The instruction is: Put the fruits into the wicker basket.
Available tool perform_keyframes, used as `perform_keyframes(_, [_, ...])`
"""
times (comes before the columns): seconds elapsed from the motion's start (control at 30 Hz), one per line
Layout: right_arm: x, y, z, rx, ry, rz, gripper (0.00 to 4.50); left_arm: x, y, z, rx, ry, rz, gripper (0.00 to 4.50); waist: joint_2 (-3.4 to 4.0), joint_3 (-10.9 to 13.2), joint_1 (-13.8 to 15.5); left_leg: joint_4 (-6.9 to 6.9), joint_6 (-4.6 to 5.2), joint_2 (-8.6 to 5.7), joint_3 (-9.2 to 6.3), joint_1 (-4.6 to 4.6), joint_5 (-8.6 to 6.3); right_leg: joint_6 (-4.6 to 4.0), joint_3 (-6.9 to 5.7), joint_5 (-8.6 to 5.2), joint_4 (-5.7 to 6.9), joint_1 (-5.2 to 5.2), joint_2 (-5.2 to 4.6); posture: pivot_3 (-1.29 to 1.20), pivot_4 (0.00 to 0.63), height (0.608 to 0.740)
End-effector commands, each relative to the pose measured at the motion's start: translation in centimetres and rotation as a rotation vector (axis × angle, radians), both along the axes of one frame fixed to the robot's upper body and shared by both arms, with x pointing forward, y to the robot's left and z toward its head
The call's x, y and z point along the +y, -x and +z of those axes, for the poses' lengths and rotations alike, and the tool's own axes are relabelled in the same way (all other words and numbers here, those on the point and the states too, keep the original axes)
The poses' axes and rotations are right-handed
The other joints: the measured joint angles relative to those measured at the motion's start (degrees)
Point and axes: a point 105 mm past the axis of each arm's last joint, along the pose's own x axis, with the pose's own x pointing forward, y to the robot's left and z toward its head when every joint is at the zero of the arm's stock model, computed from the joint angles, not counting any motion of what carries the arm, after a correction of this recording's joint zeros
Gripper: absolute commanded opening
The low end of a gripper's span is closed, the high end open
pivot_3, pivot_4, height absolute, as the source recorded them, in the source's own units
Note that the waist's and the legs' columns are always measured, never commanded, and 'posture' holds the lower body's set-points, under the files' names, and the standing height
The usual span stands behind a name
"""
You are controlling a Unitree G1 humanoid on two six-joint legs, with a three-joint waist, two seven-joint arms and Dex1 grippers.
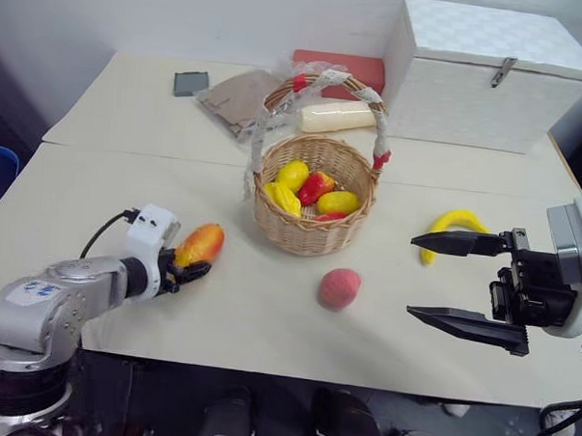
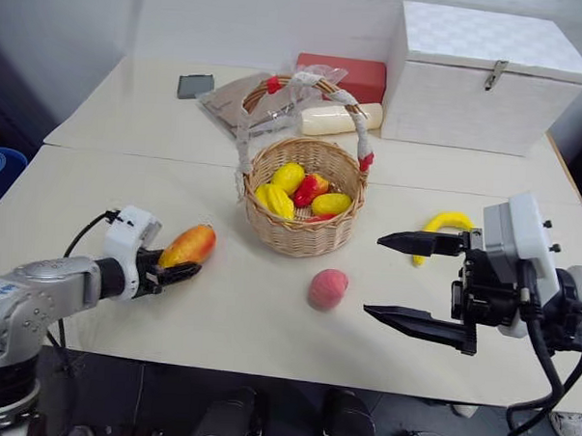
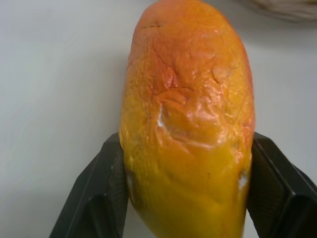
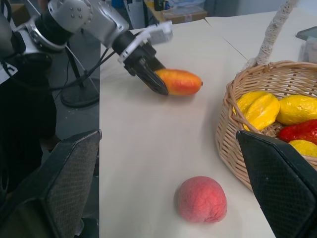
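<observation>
Cream-coloured desk (image 1: pixel 267 323) carrying the fruits and a wicker basket (image 1: pixel 313 231), as seen from the head camera. The basket is placed near the middle of the desk, and its arched handle (image 1: pixel 321 82) is wrapped in white lace with red ties. Several yellow and red toy fruits (image 1: pixel 312 190) are already held inside it.

The mango (image 1: pixel 200 244), orange-yellow with a red blush, is gripped at one end by the jaws of the left gripper (image 1: pixel 184 268), to the left of the basket and well apart from it. In the left wrist view the mango (image 3: pixel 188 119) is seen pressed between the two black fingers (image 3: pixel 96 198).

The peach (image 1: pixel 339 289) is laid on the desk just in front of the basket, untouched. The banana (image 1: pixel 452 228) is laid to the right of the basket, behind the upper finger of the right gripper (image 1: pixel 467 286).

The right gripper is held at the right side of the desk with its jaws wide open and nothing between them, pointed towards the peach.

Behind the basket are found a cream bottle (image 1: pixel 334 117) lying on its side, a red box (image 1: pixel 341 71), a white lidded box (image 1: pixel 490 77), a clear plastic bag (image 1: pixel 240 98) and a small dark device (image 1: pixel 191 82).
</observation>
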Motion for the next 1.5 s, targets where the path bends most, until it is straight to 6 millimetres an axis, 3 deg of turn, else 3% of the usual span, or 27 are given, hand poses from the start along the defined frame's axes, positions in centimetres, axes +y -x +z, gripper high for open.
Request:
perform_keyframes(0.03, [-0.3,0.1,0.6,-0.043,-0.007,0.001,4.5,-0.5,2.2,4.8,-0.136,0.009,-0.279,2.61,-0.01,0.02,-0.1,-0.01,-0.01,0.01,0.03,-0.01,-0.01,-0.02,-0.01,-0.01,-0.01,-0.03,0.0,0.0,0.15,0.74])
perform_keyframes(0.13, [-0.3,-0.2,0.5,-0.046,-0.006,-0.002,4.5,-1.5,2.6,7.3,-0.175,-0.002,-0.438,2.61,0.06,0.06,0.2,-0.02,0.05,0.0,0.07,0.0,-0.06,-0.03,-0.01,-0.01,-0.06,-0.02,0.0,0.0,0.15,0.74])
perform_keyframes(0.3, [-0.2,-0.2,0.6,-0.06,-0.008,-0.012,4.5,-5.8,-0.2,9.4,-0.236,-0.007,-0.538,2.61,0.12,0.1,1.35,0.0,0.31,-0.17,-0.03,-0.05,-0.03,0.17,0.0,0.15,-0.17,0.09,0.13,0.0,0.15,0.74])
perform_keyframes(0.47, [-0.3,0.2,0.4,-0.07,0.0,-0.046,4.5,-10.1,-5.4,10.2,-0.281,-0.007,-0.425,2.61,0.04,0.15,1.47,0.06,0.41,-0.24,0.05,-0.18,0.05,0.44,0.07,0.34,-0.31,0.11,0.24,0.0,0.15,0.74])
perform_keyframes(0.73, [-0.6,1.0,-0.1,-0.085,-0.009,-0.113,4.5,-14.8,-8.6,9.1,-0.261,0.0,-0.389,2.61,-0.02,0.18,0.46,0.06,0.49,-0.14,0.27,-0.29,0.07,0.6,-0.06,0.44,-0.45,0.04,0.52,0.0,0.15,0.74])
perform_keyframes(0.83, [-0.6,1.2,-0.4,-0.085,-0.011,-0.136,4.5,-15.6,-8.4,9.1,-0.248,0.047,-0.424,3.61,-0.05,0.2,0.29,0.09,0.48,-0.12,0.29,-0.29,0.07,0.61,-0.06,0.45,-0.47,0.04,0.55,0.0,0.15,0.74])
perform_keyframes(0.93, [-0.9,1.2,-0.7,-0.088,-0.003,-0.174,4.5,-15.5,-8.2,9.9,-0.264,0.084,-0.444,4.47,-0.05,0.2,0.21,0.12,0.49,-0.12,0.35,-0.22,0.07,0.62,0.0,0.46,-0.6,0.03,0.52,0.0,0.15,0.74])
perform_keyframes(1.03, [-1.1,1.1,-0.8,-0.09,-0.004,-0.2,4.5,-15.3,-7.5,10.7,-0.291,0.123,-0.488,4.47,-0.05,0.2,0.2,0.12,0.48,-0.1,0.35,-0.16,0.08,0.58,0.05,0.49,-0.56,0.04,0.51,0.0,0.15,0.74])
perform_keyframes(1.13, [-1.1,0.4,-1.1,-0.092,0.008,-0.238,4.5,-14.0,-4.6,12.7,-0.335,0.234,-0.642,4.47,-0.05,0.19,-0.11,0.12,0.46,-0.06,0.37,-0.13,0.09,0.5,0.11,0.54,-0.54,0.03,0.51,0.0,0.15,0.74])
perform_keyframes(1.23, [-1.1,-0.2,-2.3,-0.099,0.075,-0.262,4.5,-11.7,-2.4,13.1,-0.349,0.244,-0.743,4.47,-0.03,0.19,-0.72,0.09,0.41,-0.02,0.36,-0.11,0.11,0.48,0.21,0.53,-0.53,0.03,0.53,0.0,0.15,0.74])
perform_keyframes(1.37, [-1.1,-1.1,-4.1,-0.035,0.112,-0.258,4.5,-7.0,0.5,10.5,-0.272,0.077,-0.874,4.47,-0.02,0.18,-1.45,0.04,0.37,-0.03,0.57,0.04,0.1,0.47,0.2,0.52,-0.48,0.02,0.6,0.0,0.15,0.74])
perform_keyframes(1.5, [-0.6,-2.8,-6.0,-0.067,0.133,-0.276,4.5,-4.9,1.1,7.9,-0.209,-0.087,-0.911,4.47,-0.03,0.19,-1.0,0.08,0.38,-0.01,0.6,0.04,0.05,0.44,0.17,0.52,-0.51,-0.01,0.59,0.0,0.15,0.74])
